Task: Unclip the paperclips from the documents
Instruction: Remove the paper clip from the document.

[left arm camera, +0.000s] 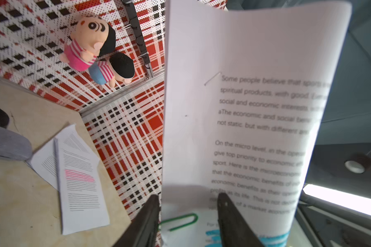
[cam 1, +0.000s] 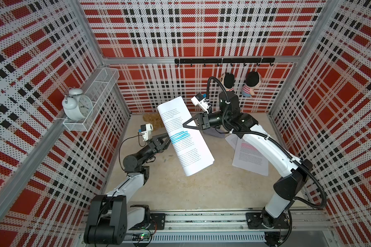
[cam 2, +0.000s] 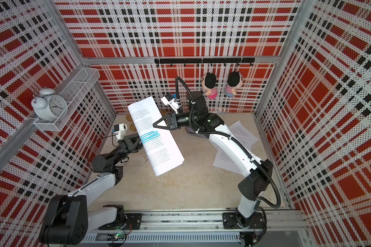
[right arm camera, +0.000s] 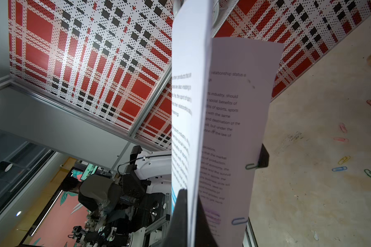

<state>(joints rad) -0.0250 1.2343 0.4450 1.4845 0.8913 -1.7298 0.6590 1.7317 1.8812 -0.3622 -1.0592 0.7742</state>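
Top views overhead, looking down; wrist views close on document [left arm camera: 244, 119].

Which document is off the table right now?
The blue-highlighted document, held aloft by the right gripper; the pink-highlighted document and the third document lie flat on the table.

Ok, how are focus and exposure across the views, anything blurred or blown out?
Left wrist view: print on the held document softens to a blur toward its curled edge; the light strip is blown out. Right wrist view: nearest page text smeared, loose paperclips fairly crisp. Both top views: wide-angle bowing, print unreadable.
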